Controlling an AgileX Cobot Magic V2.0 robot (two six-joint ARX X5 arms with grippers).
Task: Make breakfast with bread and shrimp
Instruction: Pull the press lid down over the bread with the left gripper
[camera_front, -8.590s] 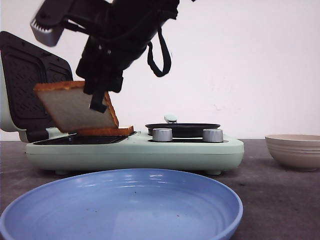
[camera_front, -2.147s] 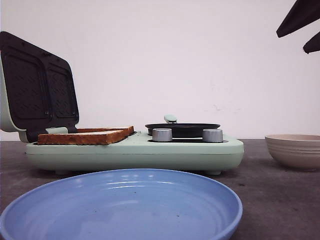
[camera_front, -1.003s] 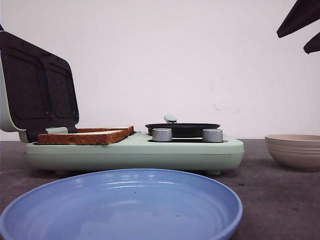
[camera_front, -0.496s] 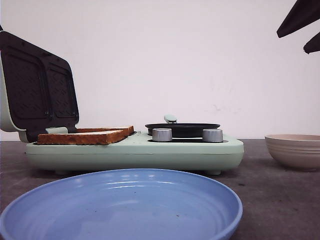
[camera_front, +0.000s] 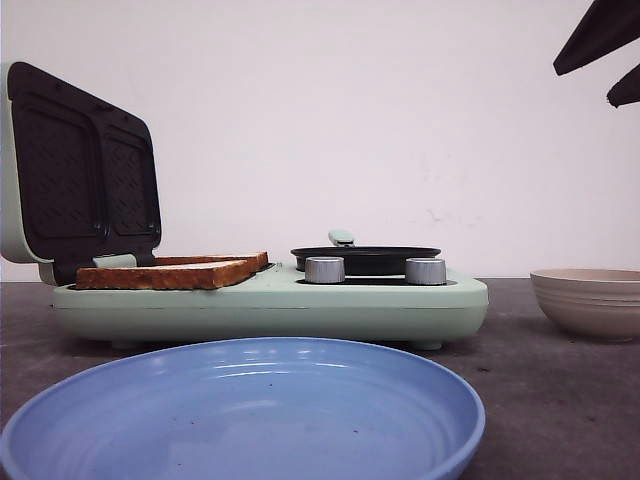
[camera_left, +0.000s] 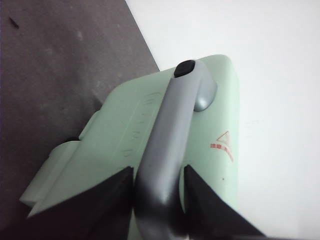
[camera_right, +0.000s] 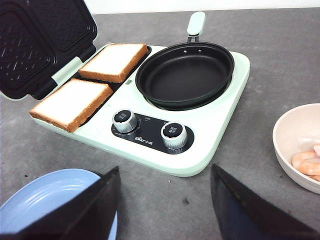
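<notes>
Dark grey tabletop (camera_right: 280, 55) — bread (camera_right: 72, 102) on open sandwich maker (camera_right: 210, 125); left gripper (camera_left: 159, 200) clamped on lid handle (camera_left: 167, 145), right gripper (camera_right: 162, 210) spread; shrimp (camera_right: 306, 162) at three o'clock.

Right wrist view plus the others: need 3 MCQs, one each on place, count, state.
1. Where are the pink-orange shrimp pieces?
A. in the black round frying pan
B. in the beige ribbed bowl
C. on the blue plate

2. How many silver knobs does the mint-green breakfast maker have?
A. one
B. two
C. three

3. What is the left gripper doing?
A. clamping the lid's grey handle
B. holding a bread slice
C. hanging open over the plate

Key: 1 B, the shrimp lie inside the beige ribbed bowl, while the black round frying pan is bare. 2 B, silver knobs sit side by side. 3 A, the left gripper closes around the lid's grey handle.
</notes>
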